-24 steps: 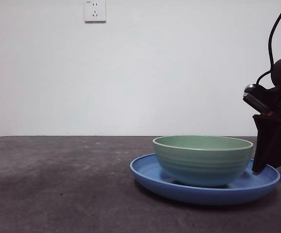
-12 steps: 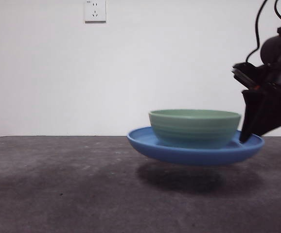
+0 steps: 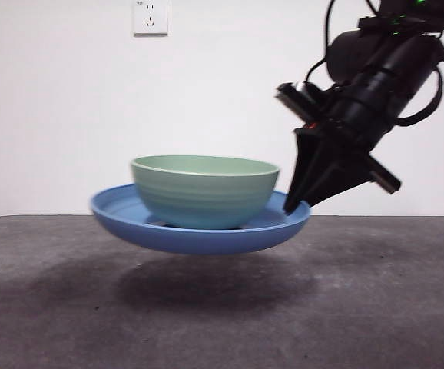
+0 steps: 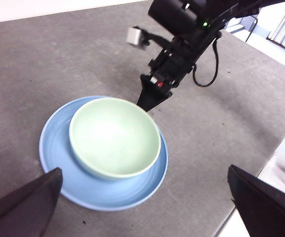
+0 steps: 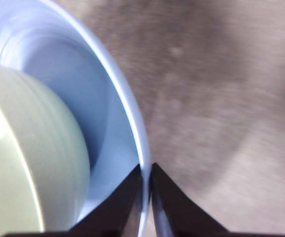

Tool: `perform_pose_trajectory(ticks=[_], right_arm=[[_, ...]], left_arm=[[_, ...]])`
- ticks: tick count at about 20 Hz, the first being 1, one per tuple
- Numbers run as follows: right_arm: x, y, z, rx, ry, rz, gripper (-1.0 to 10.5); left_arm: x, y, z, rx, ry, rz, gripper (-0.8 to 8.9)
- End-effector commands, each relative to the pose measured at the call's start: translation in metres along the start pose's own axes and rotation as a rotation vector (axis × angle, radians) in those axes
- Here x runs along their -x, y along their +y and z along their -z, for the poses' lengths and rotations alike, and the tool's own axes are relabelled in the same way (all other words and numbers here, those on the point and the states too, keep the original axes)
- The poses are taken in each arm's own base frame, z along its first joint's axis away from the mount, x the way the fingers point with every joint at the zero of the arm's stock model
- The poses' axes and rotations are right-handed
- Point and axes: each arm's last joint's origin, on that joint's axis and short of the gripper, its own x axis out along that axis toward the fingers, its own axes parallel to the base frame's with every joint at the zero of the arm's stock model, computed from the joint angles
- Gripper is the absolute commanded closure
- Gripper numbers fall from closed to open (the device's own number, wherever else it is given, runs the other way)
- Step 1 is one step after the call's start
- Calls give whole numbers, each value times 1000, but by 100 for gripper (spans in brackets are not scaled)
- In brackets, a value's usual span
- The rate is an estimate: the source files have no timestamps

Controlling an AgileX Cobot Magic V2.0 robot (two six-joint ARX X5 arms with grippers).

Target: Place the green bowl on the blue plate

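Front view: blue plate aloft above the table, green bowl seated in it; right gripper pinches the plate's rim.
Left wrist view: left gripper wide apart, holding nothing, above both.
Right wrist view: jaws narrow, clamped on the rim.

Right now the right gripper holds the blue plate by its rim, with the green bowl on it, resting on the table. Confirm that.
Not resting. The front view shows the blue plate in the air above the table, its shadow beneath. The right gripper does grip its rim, with the green bowl on it.
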Motion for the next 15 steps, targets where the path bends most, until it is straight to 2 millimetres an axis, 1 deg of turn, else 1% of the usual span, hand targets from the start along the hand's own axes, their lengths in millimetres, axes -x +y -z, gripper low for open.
perform_pose_trajectory(ticks=[1, 3, 5, 10, 13, 15], right_arm=[[-18, 1, -4, -32, 33, -3, 936], [-28, 0, -4, -32, 45, 36, 935], [-34, -3, -4, -44, 59, 39, 935], [-45, -10, -3, -61, 87, 47, 929], [-45, -10, -3, -59, 82, 53, 821], [-45, -11, -3, -58, 79, 70, 781]], left_arm=[[1, -1, -3, 0, -9, 4, 219], [1, -1, -3, 0, -9, 4, 219], [1, -1, -3, 0, -9, 4, 219], [1, -1, -3, 0, -9, 4, 219], [1, -1, -3, 0, -9, 4, 219], [1, -1, -3, 0, -9, 4, 219]])
